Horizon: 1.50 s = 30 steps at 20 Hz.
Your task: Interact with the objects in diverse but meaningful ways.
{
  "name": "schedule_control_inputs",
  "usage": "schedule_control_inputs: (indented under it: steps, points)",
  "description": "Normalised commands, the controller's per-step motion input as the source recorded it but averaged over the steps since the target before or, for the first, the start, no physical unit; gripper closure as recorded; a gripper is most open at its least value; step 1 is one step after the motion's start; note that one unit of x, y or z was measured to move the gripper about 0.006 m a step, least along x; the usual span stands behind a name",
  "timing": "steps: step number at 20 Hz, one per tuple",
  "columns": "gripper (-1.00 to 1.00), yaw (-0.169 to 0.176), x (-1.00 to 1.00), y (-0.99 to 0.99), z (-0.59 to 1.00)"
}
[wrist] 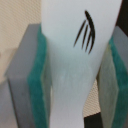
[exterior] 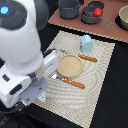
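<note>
The gripper is clamped on a small white bottle-like piece, its 2 teal pads pressing the narrow waist from either side; black claw-like strokes mark the white surface. In the exterior view the arm fills the exterior view's left, and the gripper itself is visible below it. Near it on the woven placemat lies the round tan plate, with an orange-handled fork and knife on either side. Just beyond sits the pale blue-white cup. Further back, on the brown surface, the red tomato rests in a grey long-handled saucepan.
</note>
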Motion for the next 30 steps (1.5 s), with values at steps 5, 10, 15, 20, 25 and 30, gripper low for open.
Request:
schedule_control_inputs:
  steps: [5,10,15,20,25,30]
  points:
    - [1.00,0.000,0.30,0.82,0.59]
    - [1.00,0.005,0.09,0.89,0.50]
    - [1.00,0.001,0.08,0.96,0.45]
    - [1.00,0.000,0.07,1.00,0.34]
    - [1.00,0.000,0.04,1.00,0.07]
    - [1.00,0.000,0.04,1.00,0.01]
